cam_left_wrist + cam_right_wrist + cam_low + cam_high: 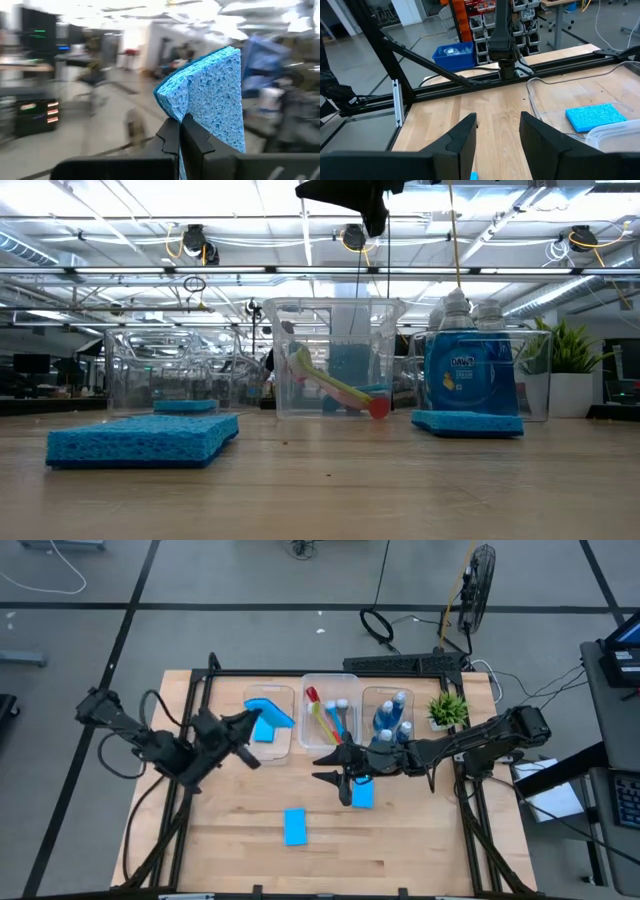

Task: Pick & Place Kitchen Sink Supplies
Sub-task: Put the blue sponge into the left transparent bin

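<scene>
1. High view: I see my left arm reaching in from the table's left side, its left gripper (262, 723) pinched onto a blue sponge (272, 712) over the left tub (268, 747), where another sponge (264, 731) lies. My right arm stretches in from the right side, low across the bottle tub (391, 700); the right gripper (336, 776) hangs with empty, half-spread fingers near the centre of the table (230, 840), just beside a sponge on the wood (362, 794). A fourth sponge (294, 827) lies nearer the front edge. The brushes (328, 717) sit in the middle tub (331, 680).

2. Low view: One dark gripper (372, 202) hangs from above, over the middle tub (335, 360) holding a tilted brush (335, 386). Blue bottles (470, 365) stand in the tub on the right, a sponge (467, 423) lying in front of it. Another sponge (140, 440) rests close on the left.

3. Left wrist view: The fingers (172, 137) are closed tight on the lower edge of the sponge (212, 95), which stands upright above them.

4. Right wrist view: My right gripper (496, 131) points nearly level across the table, jaws part-way apart with nothing between. Beyond, a sponge (595, 117) lies in a clear tub (540, 102).
</scene>
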